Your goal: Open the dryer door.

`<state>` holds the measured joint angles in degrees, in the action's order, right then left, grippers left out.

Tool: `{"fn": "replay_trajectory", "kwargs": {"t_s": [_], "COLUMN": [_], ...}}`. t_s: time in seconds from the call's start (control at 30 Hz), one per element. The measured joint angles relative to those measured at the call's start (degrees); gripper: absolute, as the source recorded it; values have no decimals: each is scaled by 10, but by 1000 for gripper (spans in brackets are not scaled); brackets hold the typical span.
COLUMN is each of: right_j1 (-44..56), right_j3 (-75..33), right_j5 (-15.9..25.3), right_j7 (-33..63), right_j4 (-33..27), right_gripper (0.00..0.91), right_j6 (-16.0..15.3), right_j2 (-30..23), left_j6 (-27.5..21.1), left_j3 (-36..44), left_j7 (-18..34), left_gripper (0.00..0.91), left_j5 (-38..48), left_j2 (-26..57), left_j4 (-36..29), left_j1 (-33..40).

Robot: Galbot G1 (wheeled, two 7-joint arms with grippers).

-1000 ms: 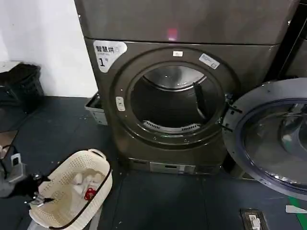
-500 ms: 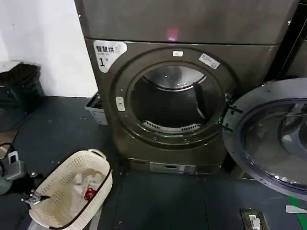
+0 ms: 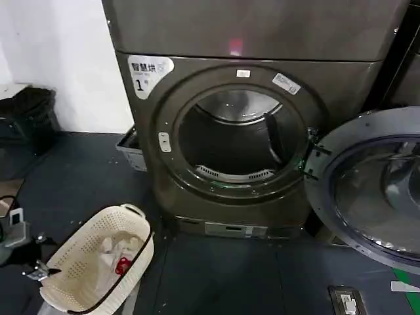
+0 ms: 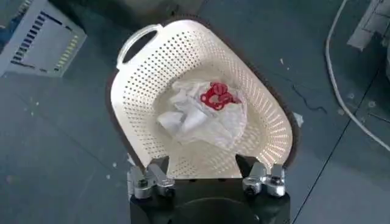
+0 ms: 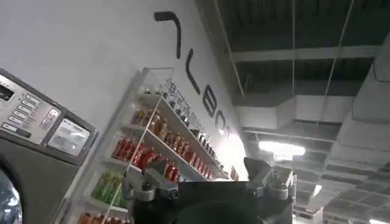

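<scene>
Dark floor (image 3: 216,275): bronze-grey front-loading dryer (image 3: 197,164), its chrome-rimmed round glass door (image 3: 374,190) swung wide open.
Left end effector (image 4: 207,179) spread above white perforated basket (image 4: 152,73); right end effector (image 5: 207,182) spread, skyward.

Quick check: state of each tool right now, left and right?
Left tool: open, empty, above the near rim of the laundry basket.
Right tool: open, holding nothing, pointed up at shelves and ceiling.

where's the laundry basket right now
In the head view the laundry basket sits on the dark floor at lower left, in front and left of the dryer, with the left gripper beside its left rim.
</scene>
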<state>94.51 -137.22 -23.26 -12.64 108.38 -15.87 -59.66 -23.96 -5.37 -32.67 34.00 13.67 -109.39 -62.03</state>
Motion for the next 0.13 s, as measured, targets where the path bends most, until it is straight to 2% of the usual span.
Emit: {"fn": "replay_trajectory", "kwargs": {"t_s": [0.13], "right_j1": [0], "right_j3": [-1], "right_j5": [0], "right_j7": [0], "right_j4": [0], "right_gripper": [907], "right_j6": [0], "right_j2": [0], "left_j6": [1], "left_j3": [0], "left_j7": [-2], "left_gripper": [907], "left_j5": [0], "left_j2": [0], "left_j4": [-1], "left_j1": [1]}}
